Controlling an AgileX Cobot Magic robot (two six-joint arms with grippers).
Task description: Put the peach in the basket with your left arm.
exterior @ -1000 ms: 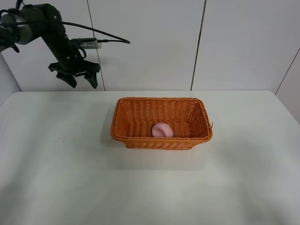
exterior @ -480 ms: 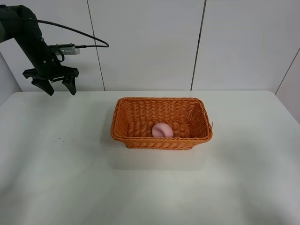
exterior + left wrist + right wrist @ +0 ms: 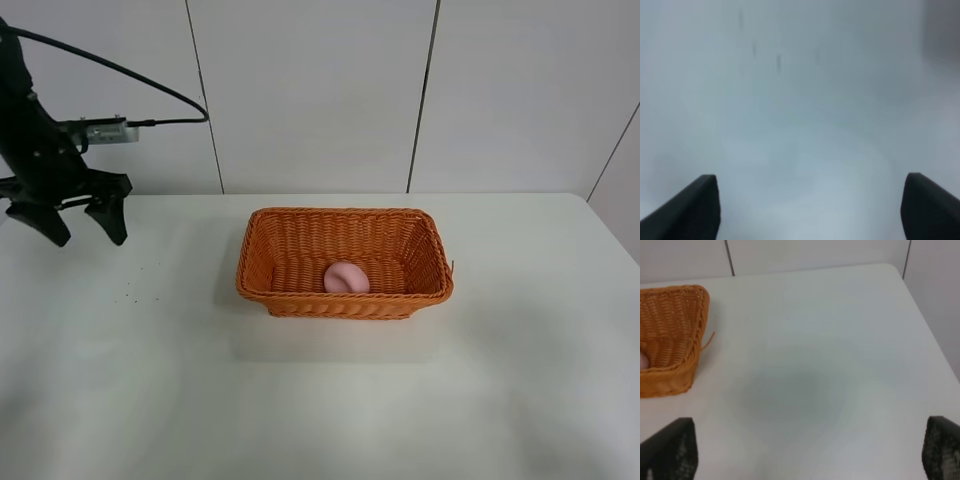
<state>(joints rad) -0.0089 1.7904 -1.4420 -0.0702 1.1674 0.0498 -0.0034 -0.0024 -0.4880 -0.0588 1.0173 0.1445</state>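
The pale pink peach (image 3: 346, 277) lies inside the orange wicker basket (image 3: 343, 297) at the middle of the white table, near its front wall. My left gripper (image 3: 78, 226) hangs open and empty over the table's far left edge, well left of the basket. In the left wrist view its two dark fingertips (image 3: 690, 207) stand wide apart over bare white table. My right gripper (image 3: 805, 452) is open and empty; its fingertips (image 3: 670, 450) show in the right wrist view, with the basket's corner (image 3: 675, 335) and a sliver of the peach (image 3: 643, 360) beside it.
The white table (image 3: 320, 400) ends at a white panelled wall (image 3: 320, 90) behind. A few small dark specks (image 3: 130, 290) mark the table left of the basket. The table's right edge (image 3: 932, 335) shows in the right wrist view.
My left arm has swung left, away from the basket, with its gripper open throughout. The peach and the basket have not moved.
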